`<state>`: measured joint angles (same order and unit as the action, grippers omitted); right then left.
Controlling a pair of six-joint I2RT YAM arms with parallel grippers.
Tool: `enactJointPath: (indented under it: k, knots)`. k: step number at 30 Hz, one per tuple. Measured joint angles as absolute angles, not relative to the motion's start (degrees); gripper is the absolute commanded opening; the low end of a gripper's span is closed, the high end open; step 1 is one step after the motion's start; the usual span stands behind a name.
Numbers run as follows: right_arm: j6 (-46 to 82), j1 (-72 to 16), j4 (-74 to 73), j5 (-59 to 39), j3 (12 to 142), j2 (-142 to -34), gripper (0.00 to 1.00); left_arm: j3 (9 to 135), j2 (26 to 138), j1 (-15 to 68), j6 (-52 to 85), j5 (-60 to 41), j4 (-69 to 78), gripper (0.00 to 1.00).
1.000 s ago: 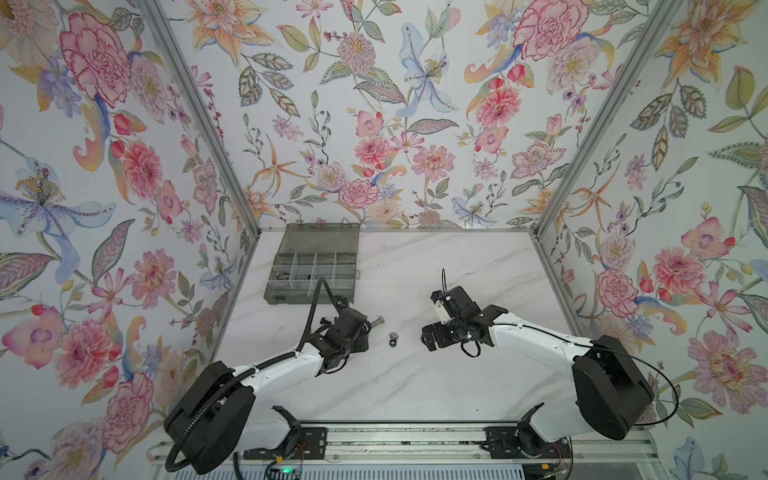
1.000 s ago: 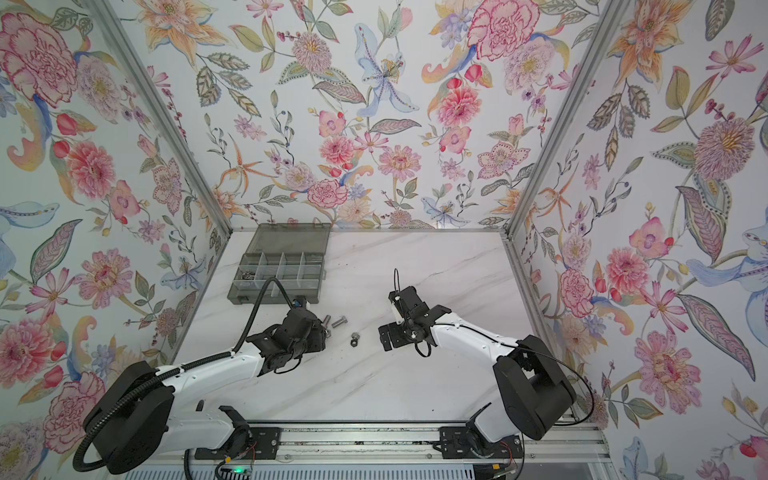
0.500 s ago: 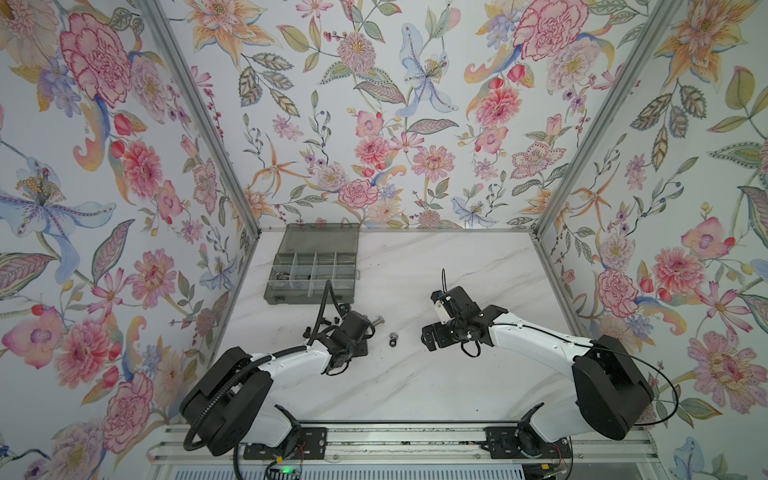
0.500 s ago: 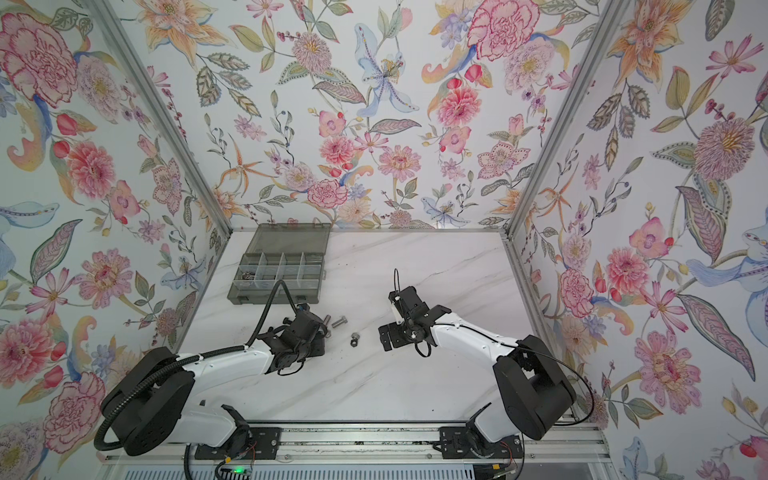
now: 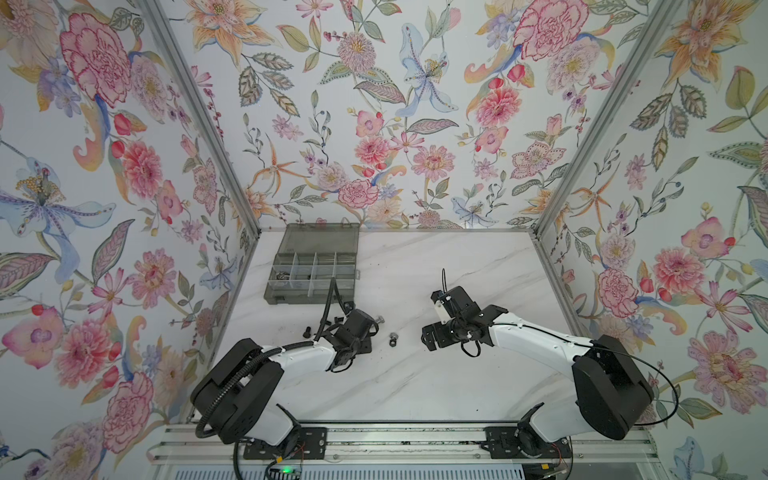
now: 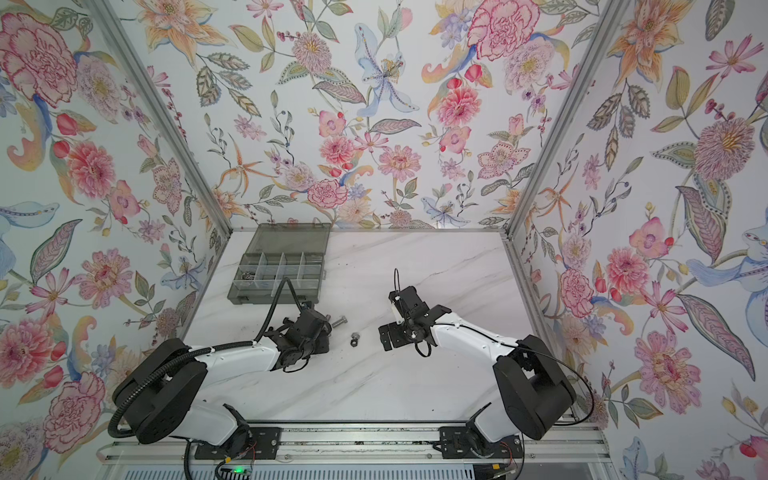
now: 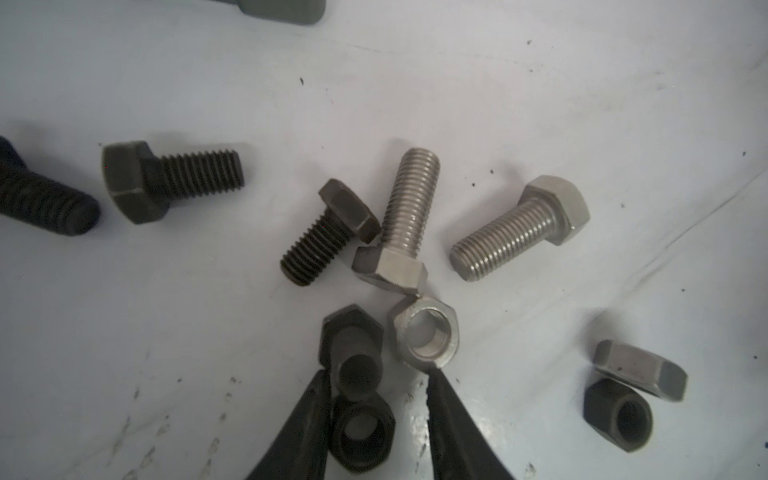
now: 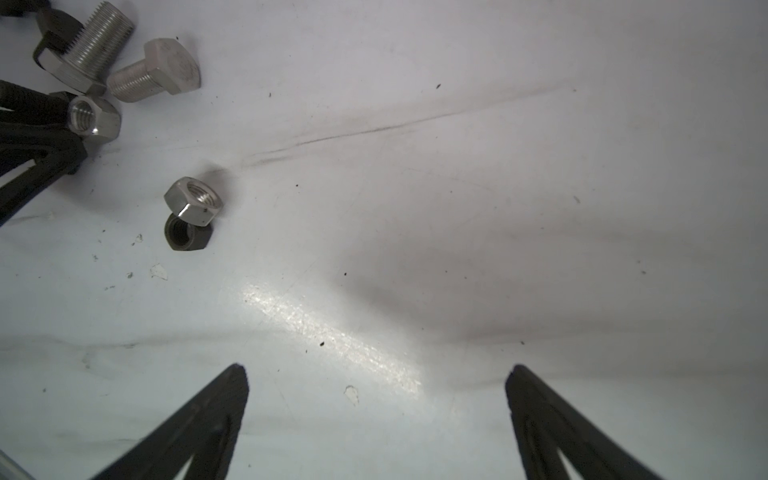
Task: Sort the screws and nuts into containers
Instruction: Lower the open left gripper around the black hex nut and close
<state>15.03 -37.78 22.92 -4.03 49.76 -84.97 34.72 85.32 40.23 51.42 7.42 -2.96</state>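
A black nut (image 7: 360, 432) is bracketed, unclamped, by the narrowly parted left gripper (image 7: 378, 374) amid scattered screws (image 7: 519, 228). The right gripper (image 8: 378, 368) is spread wide above the table (image 8: 498, 208). The container is set rear-left.

On my white marbled bench (image 5: 415, 374) I see 1 open organiser box (image 5: 291, 296) far left, screws (image 7: 519, 230) and nuts (image 7: 405, 328) scattered near the middle.

I see matt black and dull silver metal bolts (image 7: 519, 232) and nuts (image 7: 426, 336), a glossy scuffed table (image 7: 582, 83), and a smoky plastic box (image 5: 286, 297).
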Motion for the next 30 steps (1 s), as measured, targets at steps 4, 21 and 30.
enactJointPath:
  k: [4,21,30]
  knots:
    - [15.0,-37.8,22.9,-4.0,49.8,-85.0,0.99,35.6,86.0,40.8,50.9,7.6,-3.9,0.37]
    - [15.0,-37.8,22.9,-4.0,49.8,-85.0,0.99,36.4,86.8,41.8,49.9,8.4,-5.0,0.29]
    - [15.0,-37.8,22.9,-4.0,49.8,-85.0,0.99,37.1,86.9,42.4,49.3,9.0,-6.5,0.02]
